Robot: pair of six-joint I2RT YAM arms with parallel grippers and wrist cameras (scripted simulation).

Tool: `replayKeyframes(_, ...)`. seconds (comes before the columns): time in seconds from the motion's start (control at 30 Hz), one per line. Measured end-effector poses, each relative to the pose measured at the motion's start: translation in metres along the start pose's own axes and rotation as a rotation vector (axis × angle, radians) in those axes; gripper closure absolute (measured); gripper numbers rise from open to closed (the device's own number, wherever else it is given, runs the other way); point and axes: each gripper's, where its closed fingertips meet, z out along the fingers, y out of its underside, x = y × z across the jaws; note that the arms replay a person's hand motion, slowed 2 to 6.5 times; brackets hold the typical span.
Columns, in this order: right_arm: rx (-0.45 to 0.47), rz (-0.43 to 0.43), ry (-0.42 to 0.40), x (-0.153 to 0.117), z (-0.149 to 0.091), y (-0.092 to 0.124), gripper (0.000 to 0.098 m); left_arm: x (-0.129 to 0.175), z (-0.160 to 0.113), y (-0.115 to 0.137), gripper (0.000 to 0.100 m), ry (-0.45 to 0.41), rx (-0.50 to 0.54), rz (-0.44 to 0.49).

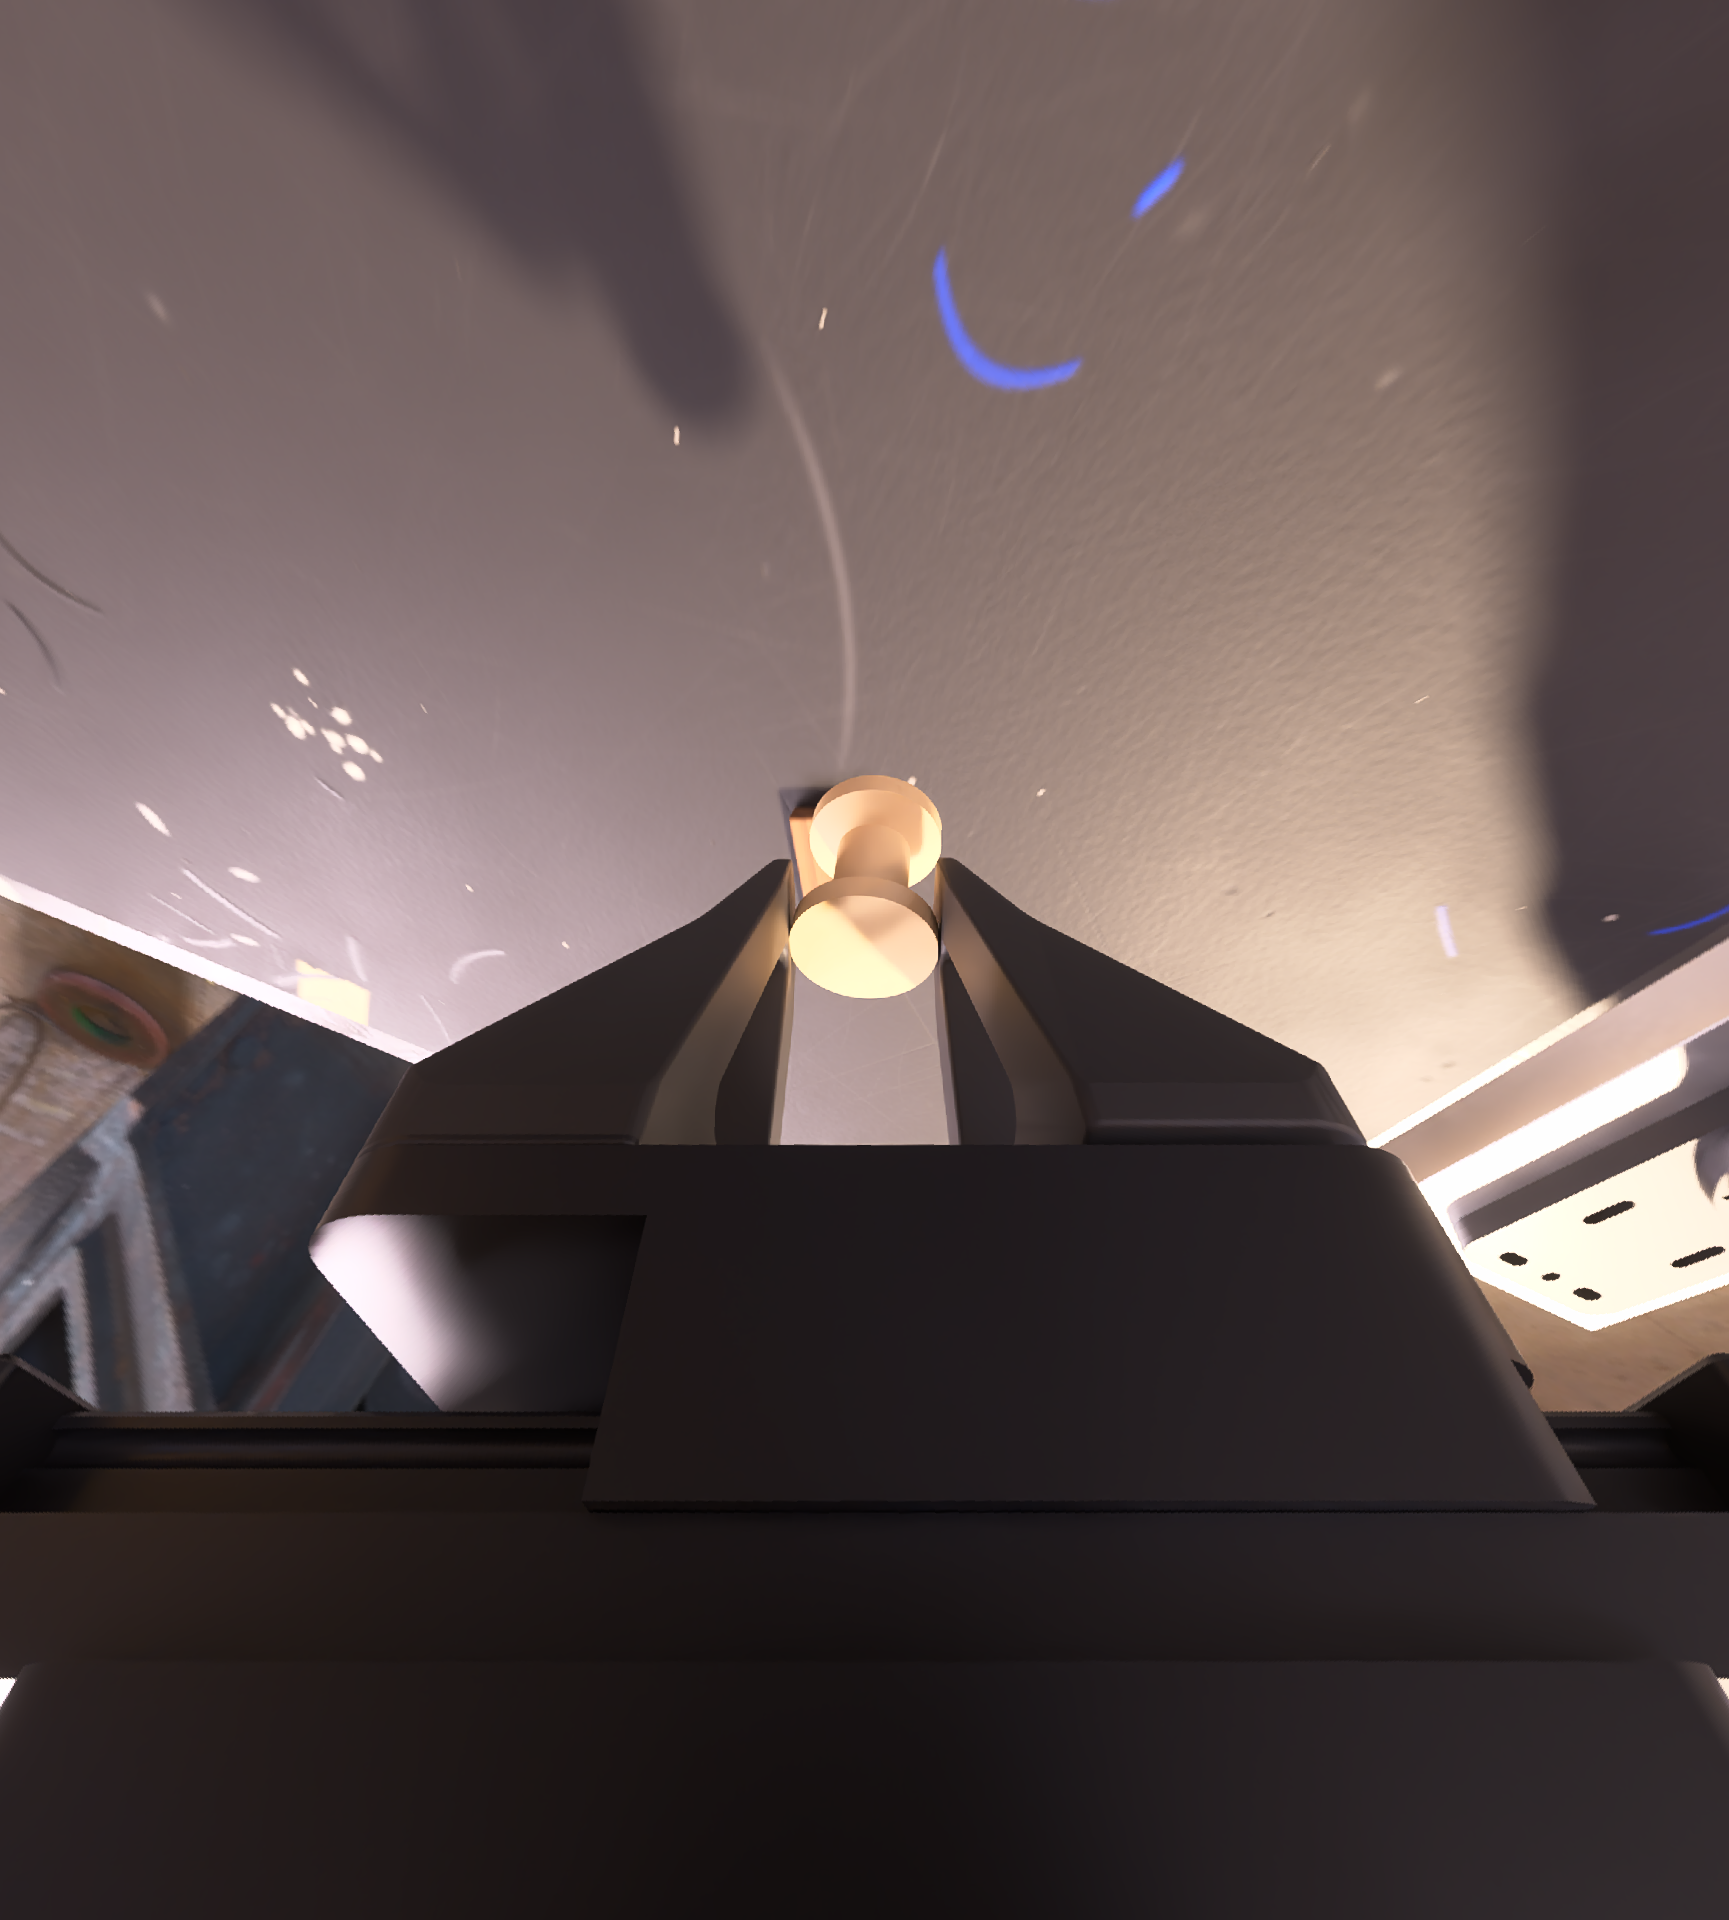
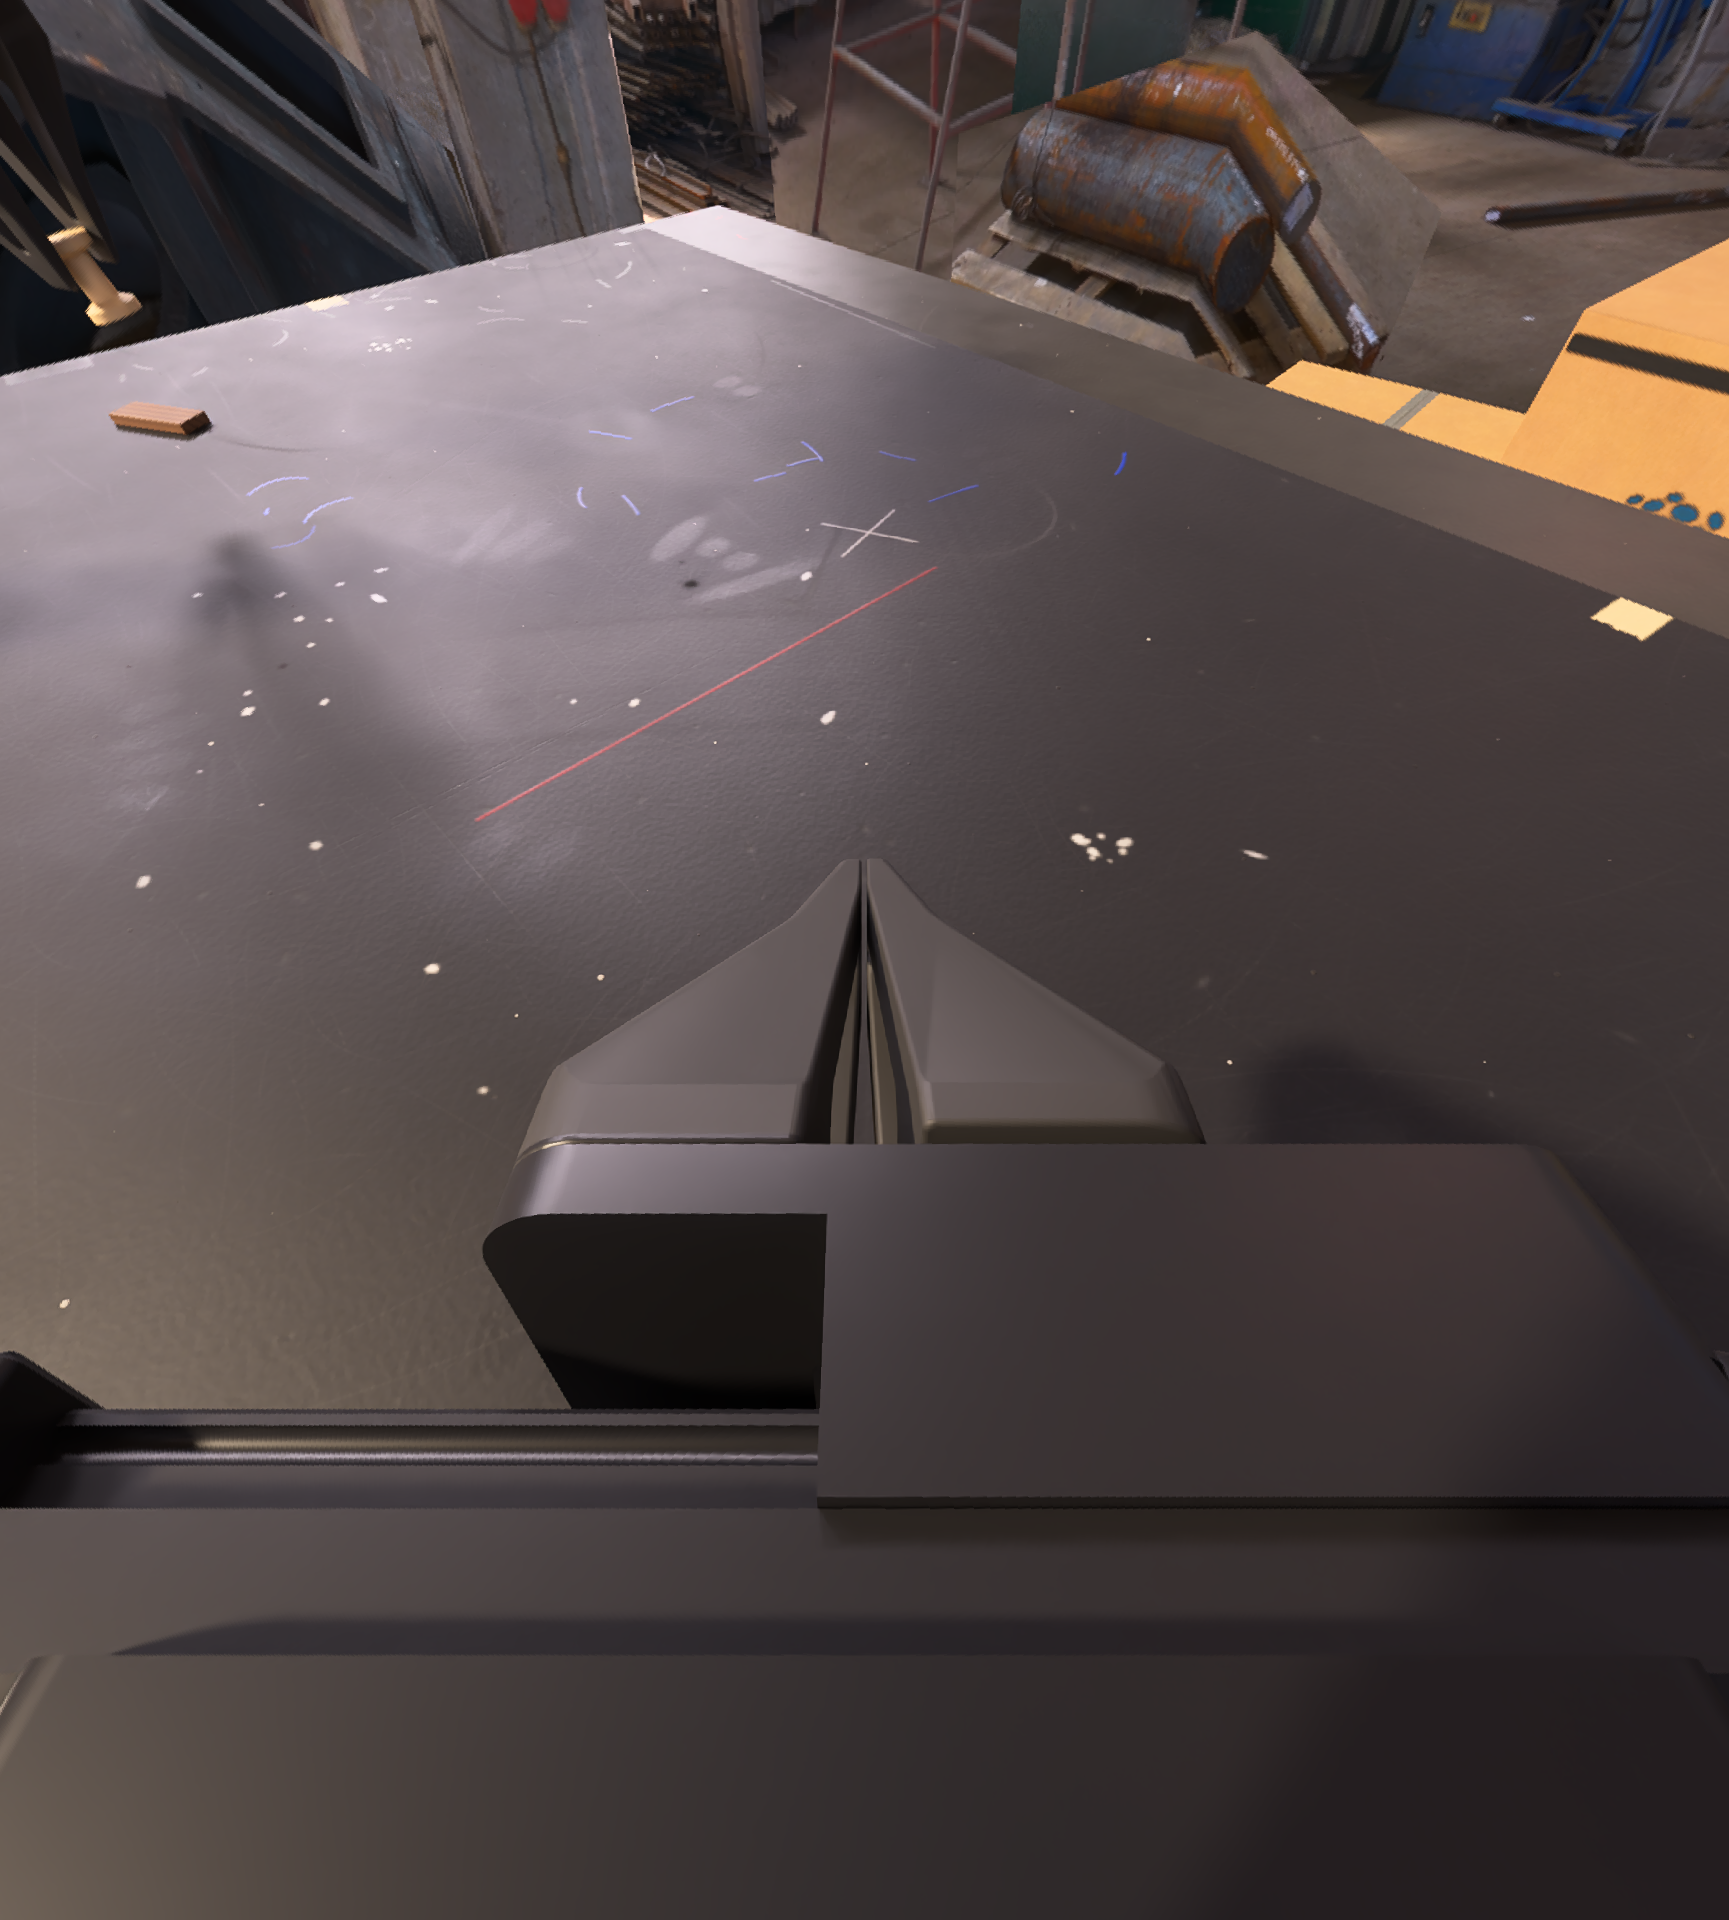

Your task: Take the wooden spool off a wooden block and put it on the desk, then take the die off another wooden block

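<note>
Two fingers of my left gripper [image 1: 865,914] pinch the wooden spool [image 1: 868,902] between them — my right gripper [image 2: 862,883] is clenched, holding nothing.

No legible text — markings too blurred

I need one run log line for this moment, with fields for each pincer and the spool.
left pincer: shut on wooden spool | spool: lifted above desk | right pincer: shut, empty | wooden block: bare
</note>
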Motion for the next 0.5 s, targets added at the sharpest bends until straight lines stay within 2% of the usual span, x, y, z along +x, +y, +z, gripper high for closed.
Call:
replayKeyframes(0.27, -0.002, 0.000, -0.005, 0.000, 0.001, 0.000, 0.0970, 0.031, -0.045, -0.069, 0.078, -0.047, 0.090, 0.161)
replayKeyframes(0.5, 0.003, -0.030, -0.006, -0.002, 0.000, -0.004, 0.0970, 0.067, -0.066, -0.139, 0.078, -0.060, 0.152, 0.310)
